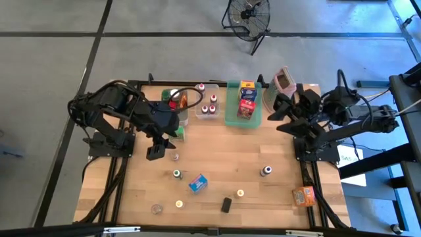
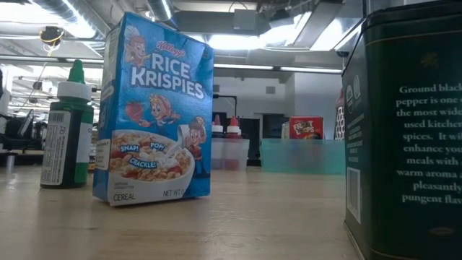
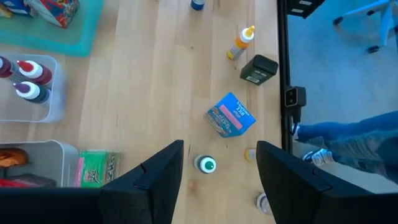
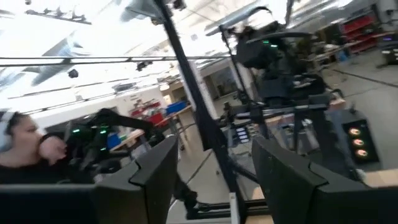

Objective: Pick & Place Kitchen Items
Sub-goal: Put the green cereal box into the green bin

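dark pepper tin (image 2: 411,130) nearest us; we count one rice krispies box (image 2: 155,112); left pincer (image 3: 217,177) open, empty, over tabletop (image 1: 217,158); right pincer (image 4: 211,180) open, empty.

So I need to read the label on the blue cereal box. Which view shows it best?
The low view: the Rice Krispies box stands close and upright, front legible. The high view shows it as a small blue shape, and the left wrist view shows it from above. The right wrist view misses it.

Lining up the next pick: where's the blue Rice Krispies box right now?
In the high view the blue Rice Krispies box lies near the table's front middle, between the green-capped bottle and the black tin.
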`<action>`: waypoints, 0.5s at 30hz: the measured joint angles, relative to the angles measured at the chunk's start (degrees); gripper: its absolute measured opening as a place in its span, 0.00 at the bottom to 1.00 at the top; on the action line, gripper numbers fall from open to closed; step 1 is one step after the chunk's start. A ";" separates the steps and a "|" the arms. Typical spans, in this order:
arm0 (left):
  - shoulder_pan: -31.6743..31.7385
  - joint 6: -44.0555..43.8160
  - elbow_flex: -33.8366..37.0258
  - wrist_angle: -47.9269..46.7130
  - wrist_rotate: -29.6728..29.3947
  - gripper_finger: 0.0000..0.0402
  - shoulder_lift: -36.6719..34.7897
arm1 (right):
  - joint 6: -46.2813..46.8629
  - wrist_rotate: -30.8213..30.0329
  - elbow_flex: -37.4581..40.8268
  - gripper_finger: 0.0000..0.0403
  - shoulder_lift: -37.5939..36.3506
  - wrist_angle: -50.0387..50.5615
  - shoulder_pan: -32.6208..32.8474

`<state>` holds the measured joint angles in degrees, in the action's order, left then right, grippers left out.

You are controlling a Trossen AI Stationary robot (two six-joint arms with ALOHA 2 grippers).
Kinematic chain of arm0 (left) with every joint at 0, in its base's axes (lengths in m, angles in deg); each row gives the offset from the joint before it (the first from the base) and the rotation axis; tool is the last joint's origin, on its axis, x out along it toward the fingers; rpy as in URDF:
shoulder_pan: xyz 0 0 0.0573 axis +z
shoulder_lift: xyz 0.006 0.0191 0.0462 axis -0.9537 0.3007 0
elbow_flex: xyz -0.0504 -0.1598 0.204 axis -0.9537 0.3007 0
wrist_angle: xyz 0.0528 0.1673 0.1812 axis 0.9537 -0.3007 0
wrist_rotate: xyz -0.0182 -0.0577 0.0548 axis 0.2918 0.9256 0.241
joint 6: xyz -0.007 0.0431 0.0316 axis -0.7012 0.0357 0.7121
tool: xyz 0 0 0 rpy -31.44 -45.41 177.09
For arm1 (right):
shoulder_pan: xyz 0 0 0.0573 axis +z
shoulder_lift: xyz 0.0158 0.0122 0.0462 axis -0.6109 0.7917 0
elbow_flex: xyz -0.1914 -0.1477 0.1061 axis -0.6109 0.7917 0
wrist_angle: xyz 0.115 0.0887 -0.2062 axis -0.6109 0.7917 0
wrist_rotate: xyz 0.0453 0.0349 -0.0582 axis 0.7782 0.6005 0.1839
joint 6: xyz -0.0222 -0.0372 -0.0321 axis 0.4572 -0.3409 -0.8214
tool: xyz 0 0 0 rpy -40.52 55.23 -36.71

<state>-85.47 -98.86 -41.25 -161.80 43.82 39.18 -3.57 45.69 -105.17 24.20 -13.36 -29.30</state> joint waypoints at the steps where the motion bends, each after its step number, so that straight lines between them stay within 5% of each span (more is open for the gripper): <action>1: 0.00 -0.01 0.00 0.00 0.00 0.49 0.01 | 0.07 -0.56 0.00 0.52 0.26 0.03 -0.01; 15: 0.00 -0.01 0.00 0.00 0.04 0.49 0.04 | 0.83 -8.30 0.00 0.52 5.10 0.01 -0.02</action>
<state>-85.47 -98.87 -41.25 -161.80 43.86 39.22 -2.74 37.39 -105.17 29.30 -13.35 -29.32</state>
